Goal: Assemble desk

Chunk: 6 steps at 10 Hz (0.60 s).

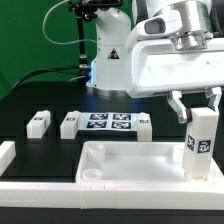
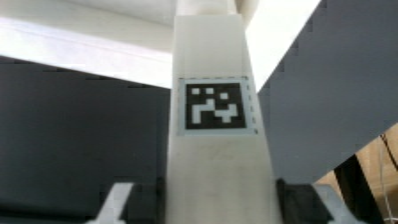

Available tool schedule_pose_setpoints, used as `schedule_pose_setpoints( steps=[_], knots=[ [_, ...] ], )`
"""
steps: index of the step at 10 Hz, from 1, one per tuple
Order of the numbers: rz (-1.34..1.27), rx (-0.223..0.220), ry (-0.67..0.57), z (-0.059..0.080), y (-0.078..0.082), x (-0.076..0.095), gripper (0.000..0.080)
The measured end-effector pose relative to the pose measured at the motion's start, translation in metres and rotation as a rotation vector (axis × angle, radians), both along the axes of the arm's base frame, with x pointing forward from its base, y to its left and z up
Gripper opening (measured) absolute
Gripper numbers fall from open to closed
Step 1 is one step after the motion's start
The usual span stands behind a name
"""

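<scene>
The desk top (image 1: 100,168), a white tray with a raised rim, lies at the front of the black table. My gripper (image 1: 197,108) is shut on a white tagged leg (image 1: 201,142) and holds it upright at the top's corner on the exterior view's right. The leg's lower end reaches the tray; I cannot tell whether it is seated. In the wrist view the leg (image 2: 215,105) fills the middle, between my gripper's (image 2: 214,206) fingers (image 2: 121,202). Three more legs lie behind the top: two on the exterior view's left (image 1: 38,122), (image 1: 69,124), and one further right (image 1: 143,123).
The marker board (image 1: 108,123) lies flat between the loose legs. The robot's white base (image 1: 108,60) stands behind it, against a green backdrop. A white border strip (image 1: 6,152) runs along the table's edge on the exterior view's left.
</scene>
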<state>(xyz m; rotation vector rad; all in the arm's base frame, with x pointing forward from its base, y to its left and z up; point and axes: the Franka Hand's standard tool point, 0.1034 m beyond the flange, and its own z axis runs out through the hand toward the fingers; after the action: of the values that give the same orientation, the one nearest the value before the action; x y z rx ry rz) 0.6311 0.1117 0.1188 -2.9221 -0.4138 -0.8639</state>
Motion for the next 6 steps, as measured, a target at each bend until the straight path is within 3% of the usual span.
schedule_pose_setpoints(
  steps=[2,3,4,5,6],
  knots=[
    [0.000,0.000,0.001,-0.0002,-0.0001,-0.0001,0.0296],
    [0.000,0.000,0.001,-0.0003,-0.0001,-0.0001,0.0504],
    [0.000,0.000,0.001,-0.0003,-0.0001,-0.0001,0.0504],
    [0.000,0.000,0.001,-0.0003,-0.0001,-0.0001,0.0618],
    [0.000,0.000,0.001,-0.0003,-0.0001,-0.0001,0.0640]
  ],
)
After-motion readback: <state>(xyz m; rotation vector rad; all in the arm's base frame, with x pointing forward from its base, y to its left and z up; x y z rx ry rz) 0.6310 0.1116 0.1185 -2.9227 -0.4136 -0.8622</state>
